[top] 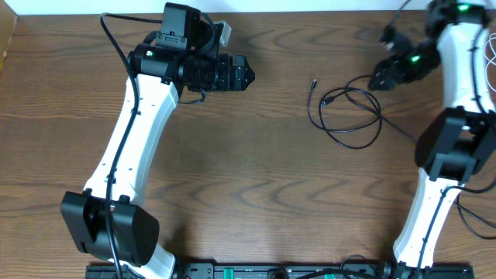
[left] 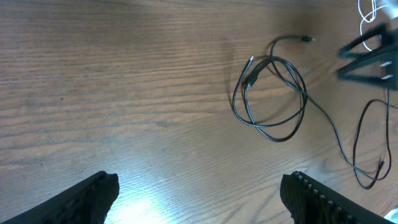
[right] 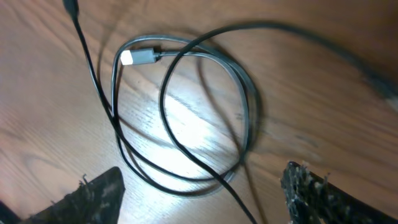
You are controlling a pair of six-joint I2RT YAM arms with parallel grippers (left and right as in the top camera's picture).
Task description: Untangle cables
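Beneath the right gripper (right: 199, 208), and slightly ahead of it, we find the black cable (right: 163, 93) lying flat on the desk (top: 232, 155) in several overlapping loops. The jaws of this gripper stand apart with nothing between them, one finger to either side of the near edge of the coil. One plug (right: 142, 57) rests ahead and to the left of the gripper, inside the loops. A second plug end lies further ahead and left, outside them.

The left gripper (left: 199, 208) hovers over bare desk with its jaws likewise apart and empty. From it the coil sits to the right, well apart. The white cable (left: 367, 18) shows only as a few loops at the far right edge of that view, beyond the right gripper. We cannot tell how it lies.

We judge the black cable to be light, limp and thin, with a smooth jacket likely to slip through a loose pinch. Lying flat, a single strand offers little to pinch. The plug is the stiffer, thicker part, and the cord just behind it appears the soundest place to take hold. A crossing of strands is the second choice. Being so light, the whole coil may drag along unless the other gripper pins it.
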